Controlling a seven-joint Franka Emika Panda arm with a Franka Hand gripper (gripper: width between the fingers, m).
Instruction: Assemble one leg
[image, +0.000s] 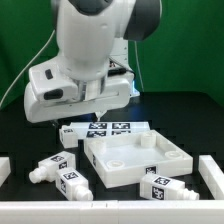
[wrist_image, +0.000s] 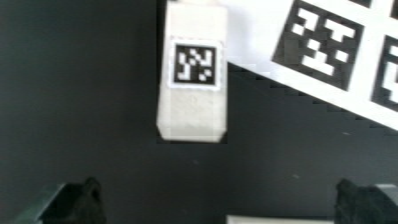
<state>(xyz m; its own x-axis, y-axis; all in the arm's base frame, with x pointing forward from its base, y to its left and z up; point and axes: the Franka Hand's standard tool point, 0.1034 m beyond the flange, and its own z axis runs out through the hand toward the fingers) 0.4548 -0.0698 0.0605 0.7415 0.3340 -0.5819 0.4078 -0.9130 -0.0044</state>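
Note:
In the wrist view a leg (wrist_image: 192, 75), a white square post with a black-and-white tag on its side, lies on the black table beside the marker board (wrist_image: 338, 45). My gripper (wrist_image: 221, 196) is open and empty, and its two dark fingertips (wrist_image: 75, 200) stand wide apart short of the leg, not touching it. In the exterior view the gripper (image: 98, 112) hangs just above the marker board (image: 110, 128). Three more legs lie in front: two (image: 55, 165) (image: 73, 185) at the exterior view's left and one (image: 160, 188) at the right.
A large flat white square block with corner holes (image: 135, 155) lies in the middle of the table. White parts show at the exterior view's left edge (image: 4, 170) and right edge (image: 211, 175). A white edge (wrist_image: 276, 219) shows between the fingers in the wrist view.

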